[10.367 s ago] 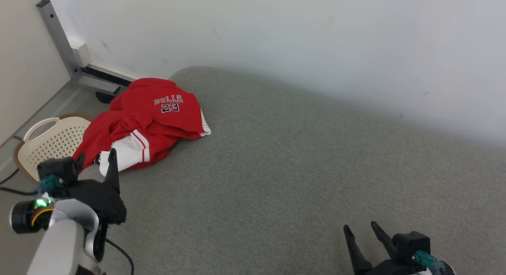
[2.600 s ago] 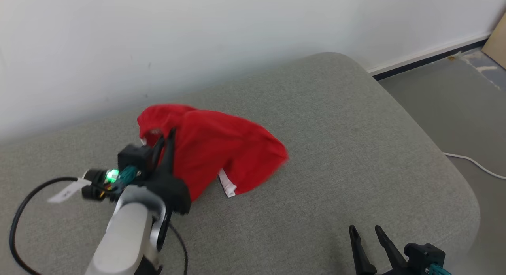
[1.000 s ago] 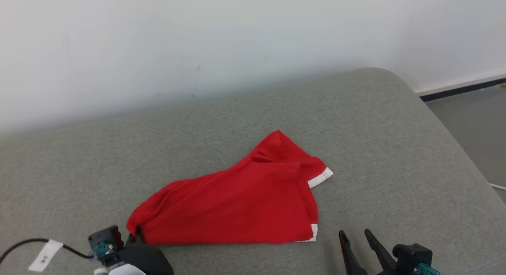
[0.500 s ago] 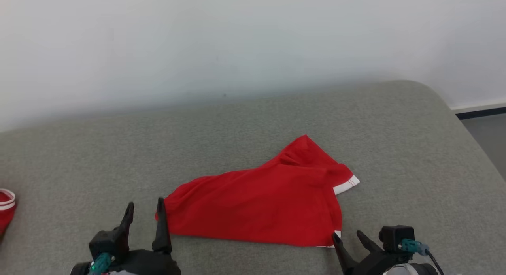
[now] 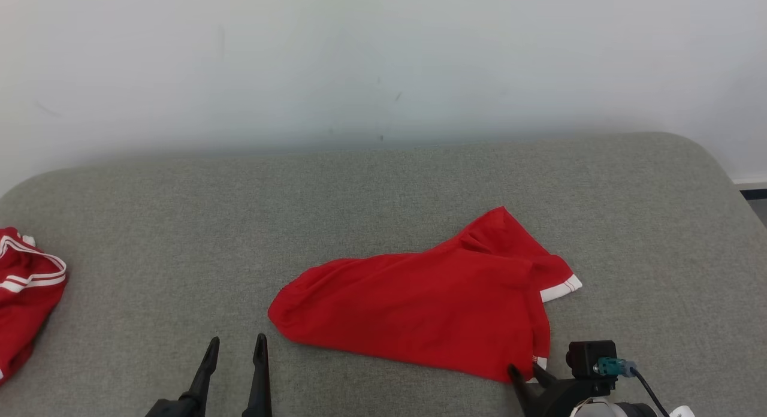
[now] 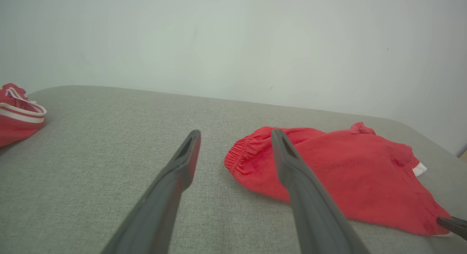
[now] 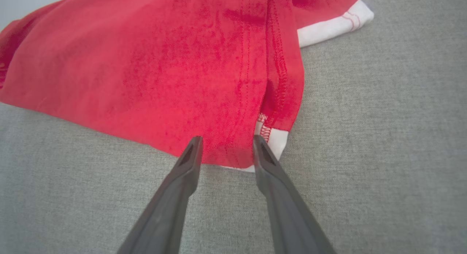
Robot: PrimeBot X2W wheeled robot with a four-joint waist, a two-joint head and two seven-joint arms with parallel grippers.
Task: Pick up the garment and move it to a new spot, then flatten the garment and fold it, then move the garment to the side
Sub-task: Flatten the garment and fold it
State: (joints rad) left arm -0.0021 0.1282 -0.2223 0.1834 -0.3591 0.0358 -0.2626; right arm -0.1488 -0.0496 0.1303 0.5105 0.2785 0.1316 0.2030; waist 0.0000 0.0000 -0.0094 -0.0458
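The red shorts [image 5: 419, 315] are lying on the grey cushion [image 5: 383, 195], right of its middle and near its front edge. The gathered waistband is pointing toward the left edge and the white-trimmed leg hems are pointing toward the right edge. The fabric is lying mostly flat, with one leg bunching up toward the back edge. The left gripper [image 5: 237, 339] is hovering at the front edge, just left of the waistband and apart from it, with its fingers spreading wide and holding nothing. The right gripper [image 5: 524, 370] is sitting at the front right corner of the shorts. Its fingers are standing apart, with the tips resting at the hem edge on either side of a strip of red cloth beside the white trim, and the jaws are not clamping the cloth. A second red garment [image 5: 24, 297] with white stripes is lying at the left edge of the cushion, well apart from the shorts. A pale wall [image 5: 383, 57] is running along the back edge.
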